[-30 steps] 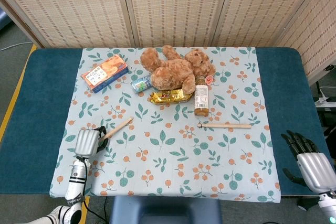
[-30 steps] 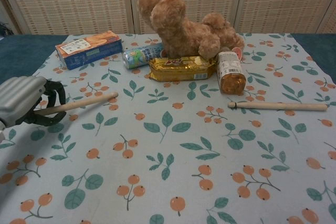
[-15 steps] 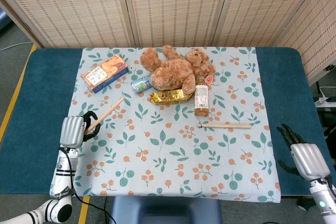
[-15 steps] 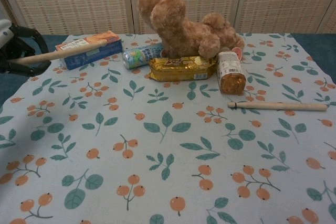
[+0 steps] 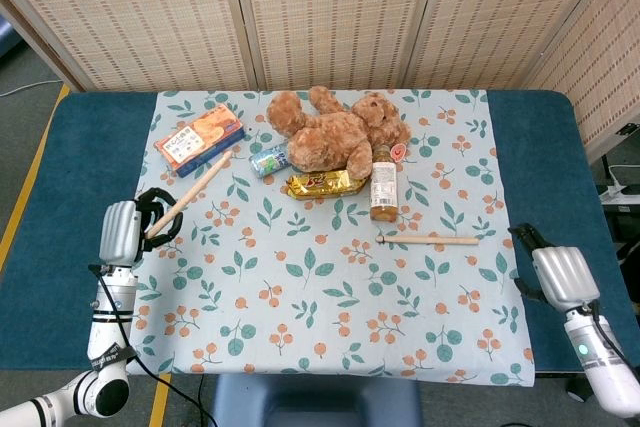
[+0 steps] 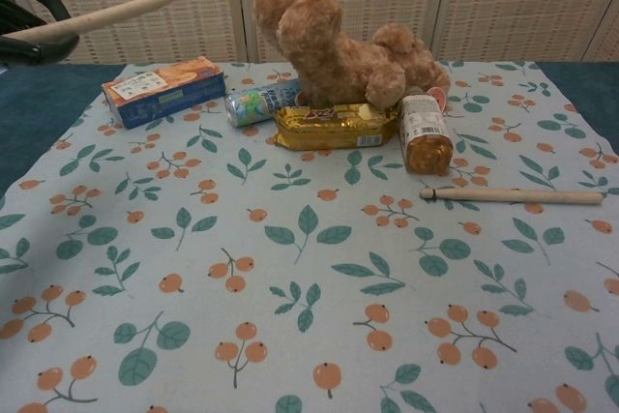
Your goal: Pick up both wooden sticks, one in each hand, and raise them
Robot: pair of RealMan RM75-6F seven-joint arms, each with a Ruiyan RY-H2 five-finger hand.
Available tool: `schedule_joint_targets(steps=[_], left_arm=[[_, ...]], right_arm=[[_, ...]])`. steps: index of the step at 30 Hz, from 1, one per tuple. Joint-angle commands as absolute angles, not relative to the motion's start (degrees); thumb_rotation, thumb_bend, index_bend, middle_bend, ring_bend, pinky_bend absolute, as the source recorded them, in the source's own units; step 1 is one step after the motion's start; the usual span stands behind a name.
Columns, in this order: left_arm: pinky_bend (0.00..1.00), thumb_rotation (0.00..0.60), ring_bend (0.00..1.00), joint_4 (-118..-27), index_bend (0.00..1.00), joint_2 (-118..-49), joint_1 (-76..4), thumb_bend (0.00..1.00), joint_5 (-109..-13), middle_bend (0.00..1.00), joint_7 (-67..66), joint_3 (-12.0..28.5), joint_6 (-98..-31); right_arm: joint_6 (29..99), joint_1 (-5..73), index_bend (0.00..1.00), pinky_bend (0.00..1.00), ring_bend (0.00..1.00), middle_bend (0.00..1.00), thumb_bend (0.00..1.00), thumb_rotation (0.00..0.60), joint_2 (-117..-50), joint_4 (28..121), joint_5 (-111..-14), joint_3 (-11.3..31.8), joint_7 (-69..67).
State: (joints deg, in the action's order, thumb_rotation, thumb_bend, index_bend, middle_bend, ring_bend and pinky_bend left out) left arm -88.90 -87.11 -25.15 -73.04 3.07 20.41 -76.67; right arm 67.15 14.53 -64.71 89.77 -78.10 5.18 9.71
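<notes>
Left hand [image 5: 122, 232] grips raised stick [image 5: 190, 192]. Second stick [image 5: 430, 239] flat on counter [image 5: 560, 147], axis 3-to-9 o'clock, at 10 o'clock from right hand [image 5: 560, 275]; its fingers open.

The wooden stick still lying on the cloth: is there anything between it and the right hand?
Nothing visible does. The wooden stick lies alone on the tablecloth, in front of the bottle. The right hand is at the cloth's right edge, with only bare cloth between it and the stick's near end.

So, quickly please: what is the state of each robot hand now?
Left robot hand: holding a stick.
Right robot hand: holds nothing; fingers open.
</notes>
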Motion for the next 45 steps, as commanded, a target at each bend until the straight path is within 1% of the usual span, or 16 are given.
schedule_joint_targets(steps=[1, 5, 10, 13, 15, 18, 22, 26, 36, 45], left_arm=[[1.00, 0.600, 0.98, -89.96, 0.69, -86.26, -25.20, 0.38, -73.55, 0.92, 3.95, 20.70, -77.15], [1.00, 0.600, 0.98, -90.59, 0.69, -85.56, -25.19, 0.38, -73.97, 0.92, 4.26, 20.44, -77.56], [1.00, 0.600, 0.98, -90.74, 0.69, -85.47, -25.19, 0.38, -73.30, 0.92, 5.08, 20.47, -77.67], [1.00, 0.600, 0.98, -90.66, 0.69, -85.46, -25.27, 0.38, -73.10, 0.92, 5.45, 20.55, -77.85], [1.00, 0.600, 0.98, -90.34, 0.69, -85.56, -25.37, 0.38, -73.11, 0.92, 5.33, 20.48, -78.05], [1.00, 0.600, 0.98, -90.34, 0.69, -85.49, -25.32, 0.38, -73.06, 0.92, 5.65, 20.29, -78.17], [1.00, 0.600, 0.98, -90.37, 0.69, -85.16, -25.16, 0.38, -72.85, 0.92, 6.06, 20.16, -78.29], [1.00, 0.600, 0.98, -90.68, 0.69, -84.69, -25.08, 0.38, -72.58, 0.92, 6.59, 20.12, -78.17], [1.00, 0.600, 0.98, -90.55, 0.69, -84.60, -24.90, 0.38, -72.45, 0.92, 6.89, 19.51, -78.45], [1.00, 0.600, 0.98, -90.01, 0.69, -84.69, -24.46, 0.38, -72.27, 0.92, 6.97, 18.61, -78.54]], right_arm=[[64.76, 17.75, 0.24, 0.85, 0.64, 0.20, 0.19, 0.600, -68.50, 85.29, -77.75, 6.75, 10.22], [60.26, 21.42, 0.26, 0.89, 0.68, 0.20, 0.19, 0.600, -72.25, 79.83, -76.85, 7.25, 11.36], [54.98, 25.34, 0.26, 0.91, 0.70, 0.20, 0.19, 0.600, -76.90, 73.67, -75.20, 7.58, 12.81], [52.76, 27.41, 0.27, 0.92, 0.71, 0.21, 0.19, 0.600, -79.94, 70.44, -74.48, 7.74, 13.69], [52.14, 28.56, 0.30, 0.94, 0.73, 0.23, 0.19, 0.600, -82.14, 68.39, -74.55, 7.80, 13.85], [52.22, 29.70, 0.33, 0.96, 0.75, 0.26, 0.19, 0.600, -84.88, 65.96, -75.26, 7.66, 13.71], [53.45, 30.21, 0.41, 1.00, 0.78, 0.30, 0.19, 0.600, -87.38, 63.59, -76.62, 7.12, 12.78], [54.72, 30.20, 0.45, 1.00, 0.80, 0.33, 0.19, 0.600, -89.16, 60.92, -77.71, 6.40, 12.04], [56.34, 30.35, 0.51, 1.00, 0.82, 0.38, 0.19, 0.600, -94.05, 51.42, -80.17, 4.35, 11.22], [57.11, 30.85, 0.52, 1.00, 0.83, 0.39, 0.19, 0.600, -97.18, 47.05, -81.30, 4.03, 9.06]])
